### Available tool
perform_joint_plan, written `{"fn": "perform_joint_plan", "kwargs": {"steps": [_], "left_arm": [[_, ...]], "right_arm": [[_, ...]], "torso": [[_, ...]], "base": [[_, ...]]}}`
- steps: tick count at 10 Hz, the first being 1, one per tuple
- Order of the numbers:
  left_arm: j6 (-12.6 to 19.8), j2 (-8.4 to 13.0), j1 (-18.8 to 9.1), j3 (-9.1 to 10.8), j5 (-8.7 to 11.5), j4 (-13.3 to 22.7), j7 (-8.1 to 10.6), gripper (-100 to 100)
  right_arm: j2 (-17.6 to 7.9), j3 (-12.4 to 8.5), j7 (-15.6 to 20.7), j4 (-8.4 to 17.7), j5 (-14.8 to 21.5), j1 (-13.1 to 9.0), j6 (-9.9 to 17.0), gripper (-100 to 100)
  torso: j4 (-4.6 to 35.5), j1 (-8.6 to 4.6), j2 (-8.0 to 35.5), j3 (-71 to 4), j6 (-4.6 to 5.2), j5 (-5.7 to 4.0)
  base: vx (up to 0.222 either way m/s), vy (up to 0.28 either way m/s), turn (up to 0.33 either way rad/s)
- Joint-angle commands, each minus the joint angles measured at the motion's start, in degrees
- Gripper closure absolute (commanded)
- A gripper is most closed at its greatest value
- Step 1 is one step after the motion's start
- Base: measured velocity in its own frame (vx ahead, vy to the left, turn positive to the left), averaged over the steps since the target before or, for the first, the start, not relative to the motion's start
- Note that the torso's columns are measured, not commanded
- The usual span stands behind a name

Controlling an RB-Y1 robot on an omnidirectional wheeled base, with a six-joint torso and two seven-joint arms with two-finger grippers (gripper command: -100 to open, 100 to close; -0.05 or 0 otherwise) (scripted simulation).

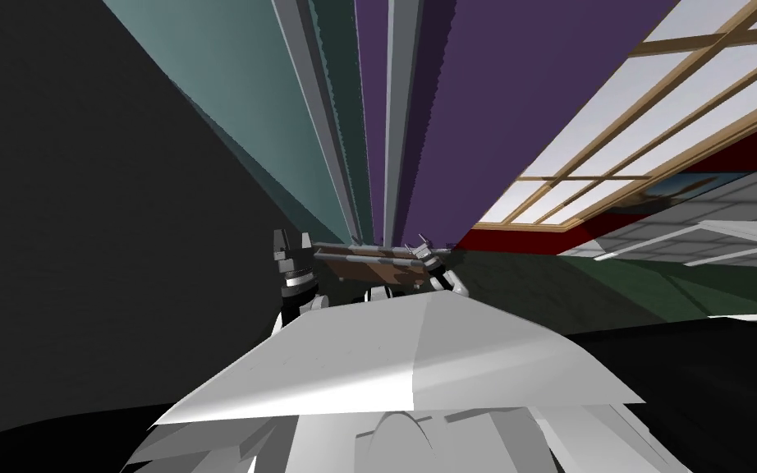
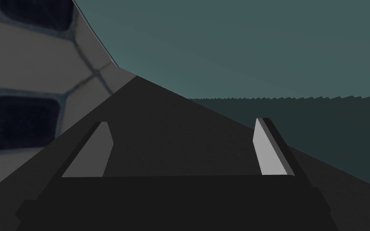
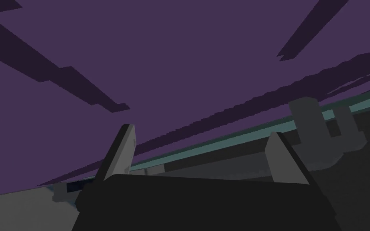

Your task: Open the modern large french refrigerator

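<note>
Window [image 1: 656,123] in a wooden frame and a red wall strip [image 1: 533,238] lie right of the refrigerator [image 1: 533,66], which stands directly ahead, very close.

Refrigerator front faces me: teal door [image 1: 229,74] on its left half, purple door [image 1: 467,148] on its right half, grey bar handles [image 1: 399,107] flanking the centre seam. Long axis of doors and handles judged upright (the slant shared across the head view is the camera's).

Left hand [image 2: 183,122]: fingers spread, nothing between them, aimed at the refrigerator's teal side. Right hand [image 3: 201,130]: fingers spread, empty, close before the purple door, near the seam.

Step, as judged: reaching for a handle, no grip taken yet. Next move calls for bringing the right hand's fingers either side of the purple door's handle, pinching it, then pulling outward along the door's hinge arc.
</note>
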Motion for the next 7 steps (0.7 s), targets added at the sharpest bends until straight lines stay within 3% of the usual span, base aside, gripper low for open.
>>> {"fn": "perform_joint_plan", "kwargs": {"steps": [1,7], "left_arm": [[0.0,0.0,0.0,0.0,0.0,0.0,0.0,0],[0.0,0.0,0.0,0.0,0.0,0.0,0.0,0]], "right_arm": [[1.1,-0.1,4.1,1.9,1.7,-0.6,-0.6,-100],[5.9,-0.7,12.2,6.6,5.1,-2.2,-2.2,-100]], "torso": [[0.0,-0.02,0.1,0.1,0.01,0.01],[0.1,-0.11,0.3,0.2,0.11,0.01]], "base": [[0.019,0.102,-0.161],[0.024,0.103,-0.111]]}}
